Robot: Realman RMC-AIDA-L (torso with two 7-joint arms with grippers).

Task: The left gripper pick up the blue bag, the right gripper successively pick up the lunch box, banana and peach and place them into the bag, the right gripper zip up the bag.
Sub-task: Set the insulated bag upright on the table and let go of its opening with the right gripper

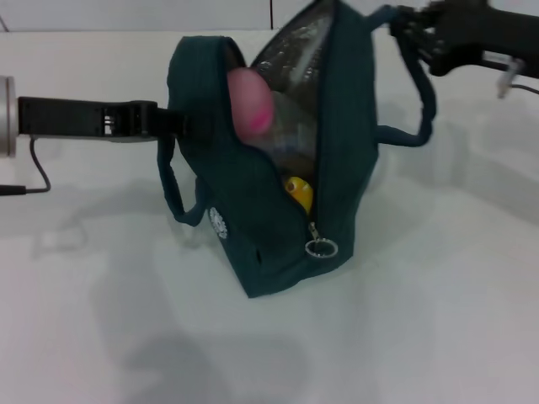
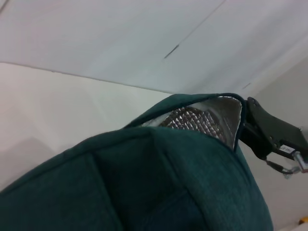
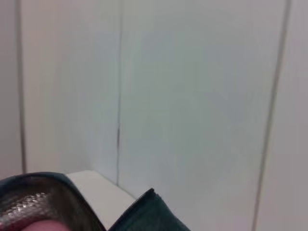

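Since the peach (image 1: 251, 102) sits high in the bag (image 1: 253, 244), whose far handle the right claw (image 1: 410, 35) seems to pinch while the left claw (image 1: 173, 120) grips the near rim, settle it before pulling the ring (image 1: 321, 247).

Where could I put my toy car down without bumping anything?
The white table is bare in front of the blue bag and to its right, below the right gripper. Crowded: the bag's left side, where the left gripper meets it, and inside, with peach and banana.

Head high; wrists beside blue bag (image 1: 278, 168)
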